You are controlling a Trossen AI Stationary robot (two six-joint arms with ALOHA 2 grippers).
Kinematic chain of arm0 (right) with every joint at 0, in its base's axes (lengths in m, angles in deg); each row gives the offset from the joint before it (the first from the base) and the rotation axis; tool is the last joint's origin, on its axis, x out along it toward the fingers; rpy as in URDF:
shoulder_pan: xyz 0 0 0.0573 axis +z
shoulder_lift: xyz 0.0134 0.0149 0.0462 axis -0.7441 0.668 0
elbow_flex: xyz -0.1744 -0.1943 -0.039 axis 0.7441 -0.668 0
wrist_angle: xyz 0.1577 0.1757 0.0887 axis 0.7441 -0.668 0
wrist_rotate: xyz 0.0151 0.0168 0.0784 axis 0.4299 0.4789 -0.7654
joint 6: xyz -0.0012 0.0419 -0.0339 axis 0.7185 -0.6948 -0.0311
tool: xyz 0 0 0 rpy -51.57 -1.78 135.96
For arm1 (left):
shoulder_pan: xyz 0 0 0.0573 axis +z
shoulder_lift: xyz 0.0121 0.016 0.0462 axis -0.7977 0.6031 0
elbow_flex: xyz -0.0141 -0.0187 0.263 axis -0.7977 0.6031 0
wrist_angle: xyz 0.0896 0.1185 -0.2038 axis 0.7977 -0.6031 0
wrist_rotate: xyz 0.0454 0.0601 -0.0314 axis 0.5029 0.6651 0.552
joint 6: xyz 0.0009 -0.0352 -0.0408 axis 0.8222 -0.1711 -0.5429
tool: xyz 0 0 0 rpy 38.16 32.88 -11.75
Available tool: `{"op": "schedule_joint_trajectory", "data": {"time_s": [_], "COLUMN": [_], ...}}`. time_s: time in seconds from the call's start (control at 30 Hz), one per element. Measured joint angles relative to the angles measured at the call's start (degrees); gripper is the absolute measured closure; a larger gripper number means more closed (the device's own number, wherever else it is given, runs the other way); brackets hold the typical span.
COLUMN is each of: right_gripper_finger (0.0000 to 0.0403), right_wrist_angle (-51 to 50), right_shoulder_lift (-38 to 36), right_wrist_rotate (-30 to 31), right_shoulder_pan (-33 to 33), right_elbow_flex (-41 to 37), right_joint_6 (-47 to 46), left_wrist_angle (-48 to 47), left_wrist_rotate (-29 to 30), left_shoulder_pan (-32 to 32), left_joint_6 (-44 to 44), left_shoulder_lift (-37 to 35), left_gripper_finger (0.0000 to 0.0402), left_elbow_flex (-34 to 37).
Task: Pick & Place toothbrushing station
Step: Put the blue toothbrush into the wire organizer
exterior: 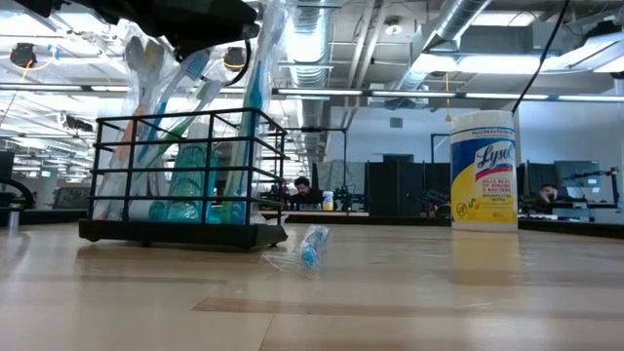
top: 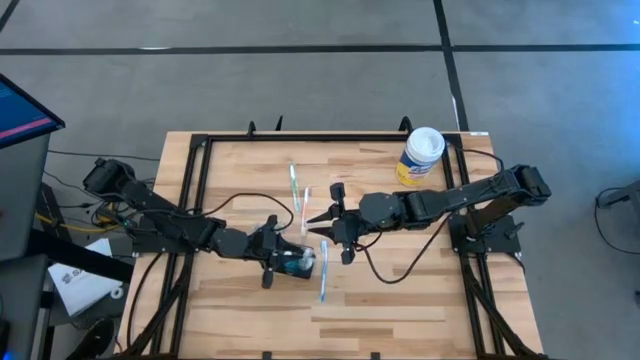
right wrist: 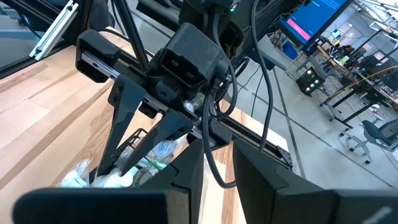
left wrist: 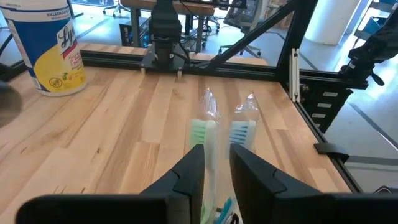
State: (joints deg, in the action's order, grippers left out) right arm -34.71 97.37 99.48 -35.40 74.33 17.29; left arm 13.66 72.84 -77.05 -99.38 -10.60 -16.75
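The toothbrushing station is a black wire holder (top: 297,263) full of plastic-wrapped toothbrushes. It stands on its base on the table, left of centre in the low view (exterior: 185,175). My left gripper (top: 278,258) is over its left side, fingers mostly sideways and open to a narrow gap (left wrist: 216,171). It also shows in the right wrist view (right wrist: 109,171). My right gripper (top: 322,226) hovers just beyond the holder toward the far right, partly open and empty (right wrist: 217,174). My left gripper comes at the holder's top edge (right wrist: 115,169) from above, slanting down from the table's left. Its fingers (right wrist: 106,134) are opening among the wrapped brushes there. Brushes and wrap hide whether they touch wire or wrap. The holder stands upright, its base (exterior: 180,234) on the table.
Two wrapped toothbrushes (top: 294,185) (top: 307,203) lie beyond the holder. A third (top: 323,280) lies on its right side (exterior: 310,244). A yellow-and-white wipes canister (top: 421,157) stands at the far right. A black frame (top: 200,140) borders the table.
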Motion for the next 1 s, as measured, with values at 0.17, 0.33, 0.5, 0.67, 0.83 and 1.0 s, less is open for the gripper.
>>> {"op": "schedule_joint_trajectory", "data": {"time_s": [0.17,0.33,0.5,0.67,0.83,1.0], "right_gripper_finger": [0.0326,0.0326,0.0326,0.0326,0.0326,0.0326], "right_wrist_angle": [-0.14,-2.08,-7.82,-14.74,-21.85,-23.27], "right_shoulder_lift": [0.02,0.04,0.04,0.04,0.09,1.78], "right_wrist_rotate": [0.0,0.0,0.0,-0.43,-3.9,-5.76], "right_shoulder_pan": [0.0,0.0,0.02,0.29,0.9,1.1], "right_elbow_flex": [0.0,0.02,0.02,0.02,0.02,0.05], "right_joint_6": [0.0,0.0,0.0,-3.42,-10.08,-26.22], "left_wrist_angle": [0.65,1.07,1.41,1.4,1.45,1.37], "left_wrist_rotate": [-0.01,0.0,0.02,0.02,0.0,0.02], "left_shoulder_pan": [0.0,-0.02,-0.26,-0.26,-0.26,-0.26], "left_joint_6": [0.0,0.98,1.31,3.2,4.5,4.52], "left_shoulder_lift": [-0.14,-2.18,-5.37,-8.1,-9.35,-9.48], "left_gripper_finger": [0.0328,0.0329,0.0328,0.0328,0.0328,0.0328], "left_elbow_flex": [0.0,0.02,0.02,0.02,0.02,0.02]}}
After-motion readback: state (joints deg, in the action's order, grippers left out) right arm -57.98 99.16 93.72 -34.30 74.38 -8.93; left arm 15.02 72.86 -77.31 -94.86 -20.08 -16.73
